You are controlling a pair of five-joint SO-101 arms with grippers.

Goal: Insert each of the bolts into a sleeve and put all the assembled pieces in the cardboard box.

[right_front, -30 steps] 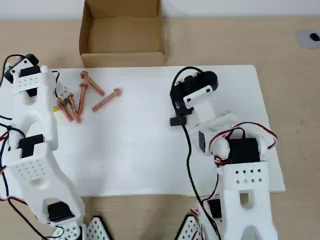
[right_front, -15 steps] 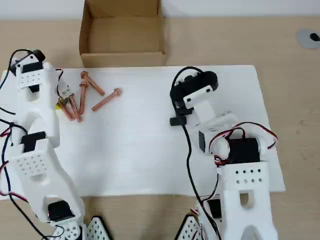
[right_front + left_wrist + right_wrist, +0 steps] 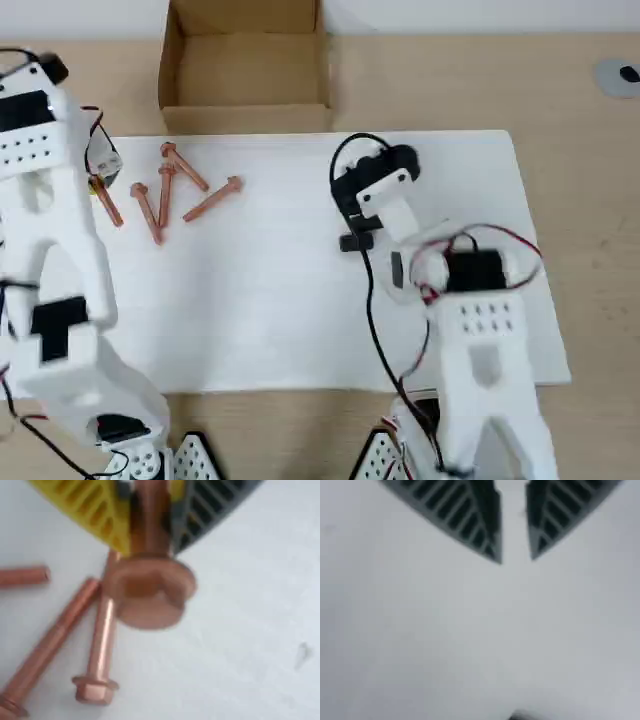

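The table [image 3: 580,150] carries a white mat [image 3: 280,300], and the arms stand at its 6 o'clock edge. The left arm [image 3: 50,260] rises along the 9 o'clock side and the right arm [image 3: 470,310] stands at about 4 o'clock. The box [image 3: 245,105] sits open and upright off the mat at 11 o'clock, with nothing visible inside.

From above, the left gripper [image 3: 100,178] hangs at the mat's 9 o'clock edge, clamped on a bolt [image 3: 108,205] whose long axis runs from 11 to 5 o'clock. Which end bears the head cannot be told there. The left wrist view settles it: the shank is pinched between the yellow finger [image 3: 85,510] and the black finger [image 3: 210,510], and the round head faces the camera, clear of the mat.

Four loose bolts lie flat just beside it, toward 3 o'clock:
- Nearest bolt [image 3: 148,213]: head at 11, tip at 5.
- Second bolt [image 3: 165,195]: head at 12, tip at 6.
- Third bolt [image 3: 187,168]: head at 10, tip at 4, its shank crossing the second one's head end.
- Fourth bolt [image 3: 212,200]: head at 2, tip at 8.

The right gripper [image 3: 515,559] hangs over bare mat, its jaws a narrow slit apart and holding nothing.
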